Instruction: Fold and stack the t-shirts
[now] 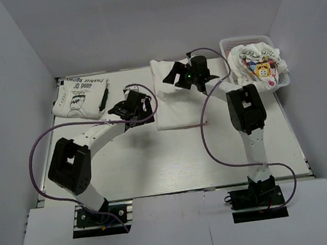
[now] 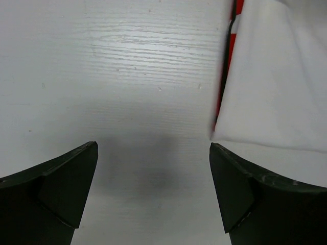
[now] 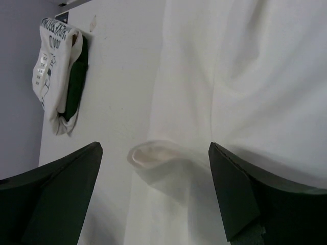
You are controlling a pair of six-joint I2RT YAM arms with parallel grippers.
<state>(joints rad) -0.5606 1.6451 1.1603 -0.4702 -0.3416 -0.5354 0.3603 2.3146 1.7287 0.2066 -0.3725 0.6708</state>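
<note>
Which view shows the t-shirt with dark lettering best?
The top external view: the lettered t-shirt lies folded, whole, at far left. The right wrist view shows it small and slanted; the left wrist view misses it.

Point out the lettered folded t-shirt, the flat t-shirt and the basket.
Folded white t-shirt with green-black lettering (image 1: 80,95): top view, print.
Flat white t-shirt (image 1: 177,112): top view, near half.
White plastic mesh basket (image 1: 234,40): top view, far rim.

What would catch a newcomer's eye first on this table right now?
The big white t-shirt lying flat at far centre of the table. Then the folded lettered t-shirt at far left, and the mesh basket at far right holding a crumpled cartoon-print t-shirt.
</note>
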